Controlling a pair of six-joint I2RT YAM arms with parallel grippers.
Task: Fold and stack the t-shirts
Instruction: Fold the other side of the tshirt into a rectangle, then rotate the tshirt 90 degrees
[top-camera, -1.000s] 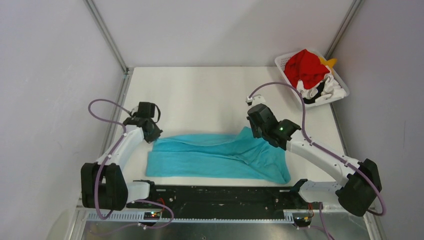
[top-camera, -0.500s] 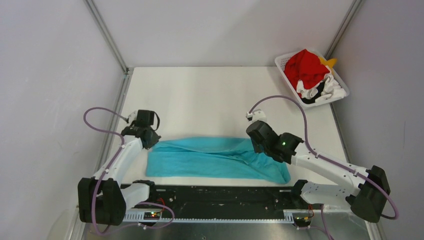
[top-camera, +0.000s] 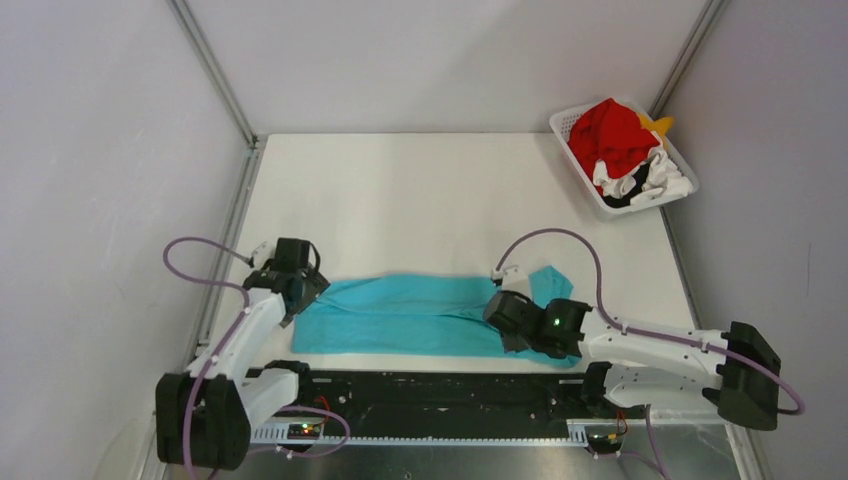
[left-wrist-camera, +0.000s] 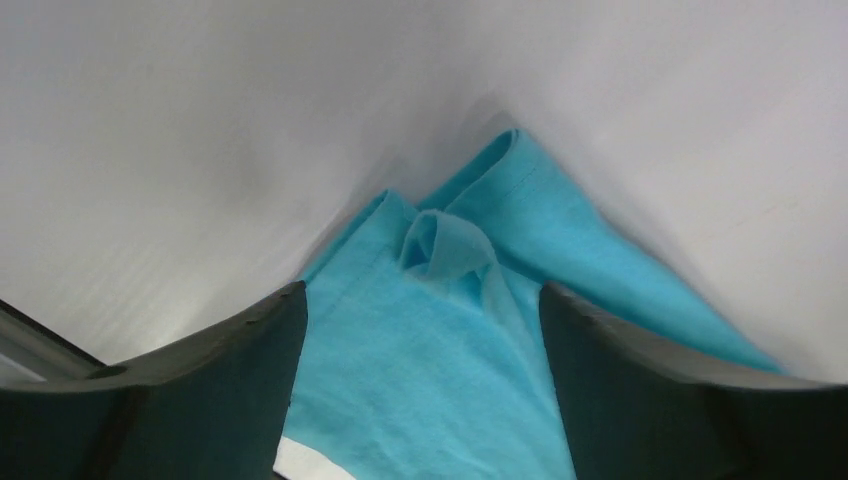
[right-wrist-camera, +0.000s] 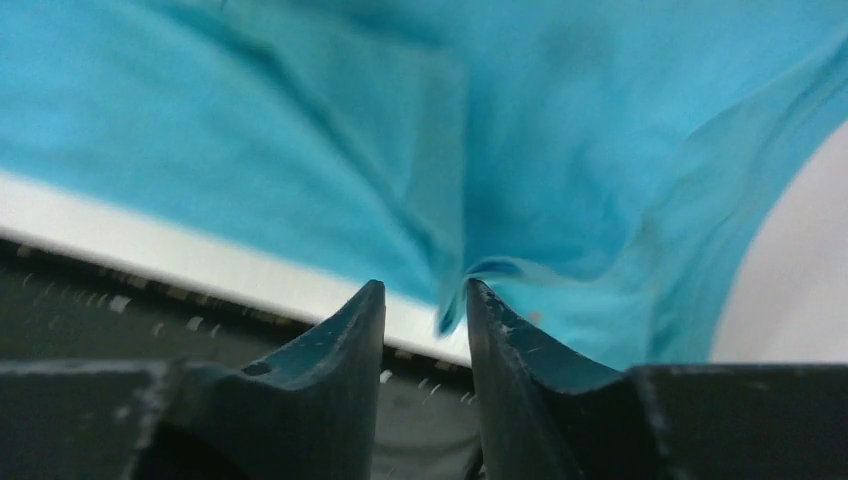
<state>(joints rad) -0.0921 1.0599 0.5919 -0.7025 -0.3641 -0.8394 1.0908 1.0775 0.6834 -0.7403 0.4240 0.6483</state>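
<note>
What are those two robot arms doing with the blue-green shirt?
They are folding laundry. A teal t-shirt lies on the white table as a long folded strip. The left tool hangs open over the shirt's left end, gripping nothing. The right tool is low at the shirt's right end, its fingers a little apart with a pucker of cloth between the tips. More clothes, a red t-shirt on top, sit in the white basket at the far right corner.
</note>
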